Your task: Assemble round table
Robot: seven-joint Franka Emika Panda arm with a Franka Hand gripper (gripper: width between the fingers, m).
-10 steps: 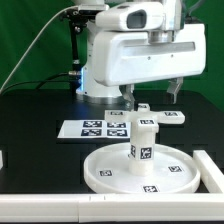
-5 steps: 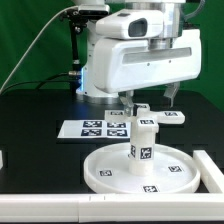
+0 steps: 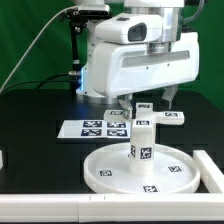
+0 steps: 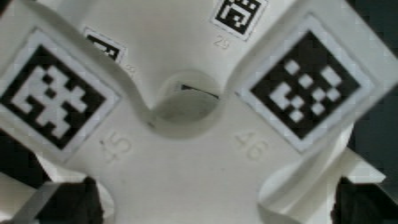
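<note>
The round tabletop [image 3: 105, 170], a white disc with a raised rim and tags, lies at the front of the table. The short white leg [image 3: 143, 140] stands upright on its hub. The small base piece [image 3: 160, 118], white with tags, sits on top of the leg. My gripper [image 3: 151, 98] hangs open right above the base piece, a finger to either side and above it. In the wrist view the base piece [image 4: 187, 150] fills the frame, with the notch between two of its arms and two large tags, between my spread fingers [image 4: 36, 195].
The marker board [image 3: 92, 127] lies flat behind the disc toward the exterior view's left. A white block [image 3: 209, 166] stands at the disc's right edge. A white bar [image 3: 60, 208] runs along the table's front. The arm's base [image 3: 95, 85] stands at the back.
The hand has come down a little over the base piece and shifted slightly. The disc and leg have not moved, but the base piece has turned a little.
</note>
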